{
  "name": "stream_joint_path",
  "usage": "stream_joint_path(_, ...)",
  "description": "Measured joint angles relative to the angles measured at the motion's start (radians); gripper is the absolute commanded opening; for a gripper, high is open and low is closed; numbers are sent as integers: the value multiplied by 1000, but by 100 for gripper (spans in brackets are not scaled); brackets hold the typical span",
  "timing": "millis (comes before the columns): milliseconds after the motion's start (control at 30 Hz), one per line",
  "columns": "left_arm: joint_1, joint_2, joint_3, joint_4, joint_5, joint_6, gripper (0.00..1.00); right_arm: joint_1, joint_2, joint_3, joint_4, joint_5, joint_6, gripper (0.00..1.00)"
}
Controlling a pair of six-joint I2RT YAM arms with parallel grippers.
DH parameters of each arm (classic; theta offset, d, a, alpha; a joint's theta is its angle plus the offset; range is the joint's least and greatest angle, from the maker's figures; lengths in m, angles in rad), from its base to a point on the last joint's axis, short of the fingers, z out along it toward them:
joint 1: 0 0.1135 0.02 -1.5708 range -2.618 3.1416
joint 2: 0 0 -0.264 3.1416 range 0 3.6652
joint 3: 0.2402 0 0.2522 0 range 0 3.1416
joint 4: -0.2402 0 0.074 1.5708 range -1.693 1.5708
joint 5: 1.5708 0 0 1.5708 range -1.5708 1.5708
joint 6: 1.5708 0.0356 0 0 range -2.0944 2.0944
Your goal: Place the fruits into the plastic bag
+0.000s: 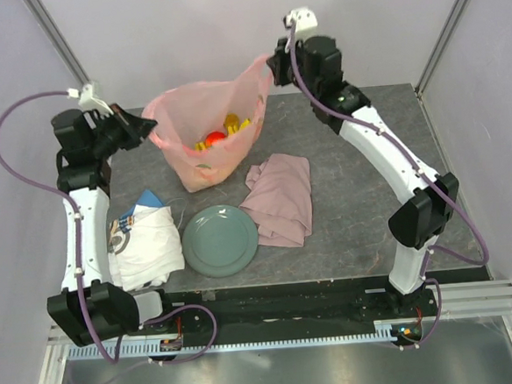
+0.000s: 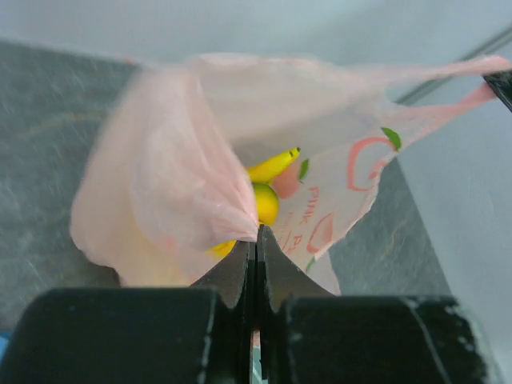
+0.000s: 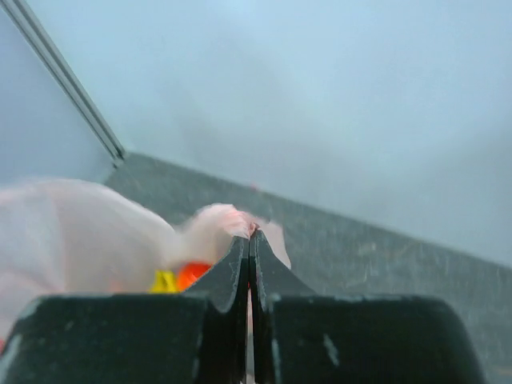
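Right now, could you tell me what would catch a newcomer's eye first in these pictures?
The pale-pink plastic bag stands open at the back, its rim pinched between the left hand and the right hand. Yellow and red fruits show inside it, while the grey-green plate nearer the front lies bare.

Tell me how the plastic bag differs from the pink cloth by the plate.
The plastic bag is translucent, fruits showing through; the pink cloth is opaque. The bag is held up open, its rim pinched by the left end effector and right end effector; the cloth lies crumpled on the table, untouched. The bag carries print; the cloth is plain. Both are pink and soft.
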Motion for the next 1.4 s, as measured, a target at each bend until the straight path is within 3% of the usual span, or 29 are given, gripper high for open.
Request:
stream_joint_path(100,53,14,119,10,6,-42,2,0,10,140,3,-17,-5,0)
stream_joint_path(267,111,68,219,43,75,-90,2,-2,61,218,19,-36,-11,0)
stream_joint_path(600,114,204,163,31,161,-110,2,-4,276,209,-32,-83,0,0)
stream_joint_path(767,114,224,180,28,140,-103,2,-5,291,222,-31,-108,21,0)
stream_joint_path(1100,114,248,288,40,72,-80,2,-24,295,419,-4,-106,24,0)
stream_joint_path(1400,114,248,294,44,36,-41,2,-44,324,407,43,-117,39,0)
